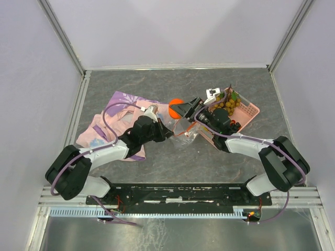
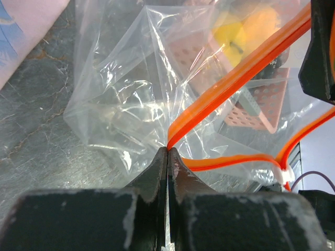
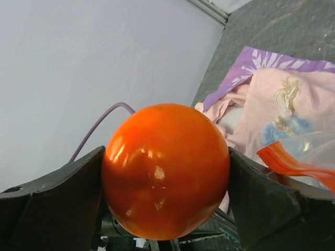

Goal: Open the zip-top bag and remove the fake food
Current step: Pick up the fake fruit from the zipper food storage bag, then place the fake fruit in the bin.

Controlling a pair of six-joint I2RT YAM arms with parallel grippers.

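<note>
The clear zip-top bag (image 1: pixel 186 132) lies mid-table, its mouth parted with the orange-red zip strip (image 2: pixel 230 83) running up to the right. My left gripper (image 2: pixel 167 150) is shut on the near end of that strip, pinching the plastic; from above it sits at the bag's left edge (image 1: pixel 166 133). A glossy orange fruit (image 3: pixel 165 170), one piece of the fake food, fills my right gripper (image 3: pixel 166 157), which is shut on it between both fingers. In the top view this orange (image 1: pixel 176 106) hangs just above the bag's far side. Tan-brown grapes (image 1: pixel 229 103) lie in the pink basket (image 1: pixel 250 111).
A pink-purple patterned cloth (image 1: pixel 118 117) lies crumpled left of the bag, under my left arm. Through the bag's plastic I see the pink perforated basket (image 2: pixel 257 104) and a yellow fruit (image 2: pixel 229 32). White walls enclose the grey table on three sides.
</note>
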